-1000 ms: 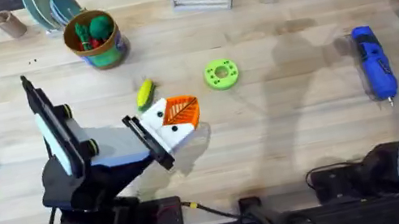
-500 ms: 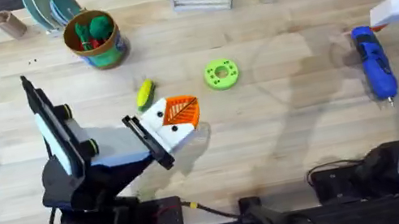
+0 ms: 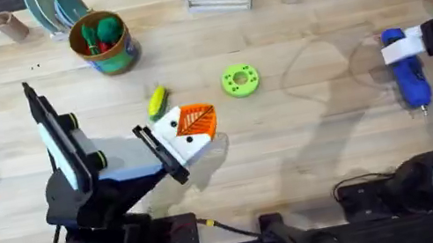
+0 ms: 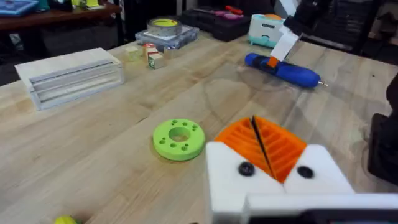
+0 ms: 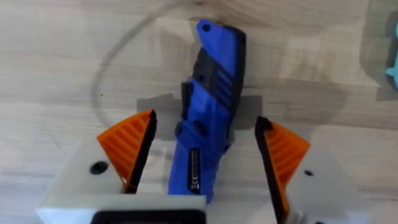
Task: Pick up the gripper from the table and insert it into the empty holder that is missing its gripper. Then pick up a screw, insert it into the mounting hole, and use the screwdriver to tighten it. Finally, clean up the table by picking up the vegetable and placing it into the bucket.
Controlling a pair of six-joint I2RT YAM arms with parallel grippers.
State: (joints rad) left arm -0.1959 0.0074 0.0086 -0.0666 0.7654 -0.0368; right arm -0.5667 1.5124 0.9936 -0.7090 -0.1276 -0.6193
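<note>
The right gripper [image 5: 202, 155] hangs over the screwdriver [image 5: 210, 106] with its orange pads [image 5: 127, 146] spread wide, one on each side of the blue body and touching neither side. In the overhead view the screwdriver [image 3: 407, 74] lies at the right of the frame, flat on the table [image 3: 319, 148], its thin bit toward the lower edge.

The tool looks rigid and fairly weighty for its size, probably with smooth plastic sides, so it could twist or slide in a pinch near either end. The thick middle of the body, where the black inlay sits, seems the safest place to close on; the bit end is too thin and would let the heavy handle droop.

The left gripper [image 3: 195, 125] sits left of centre in the overhead frame with its pads pressed together, holding nothing that can be seen. The vegetable [image 3: 157, 102] lies just above and left of it, and the bucket [image 3: 104, 41] stands at the upper left, already holding toy items.
</note>
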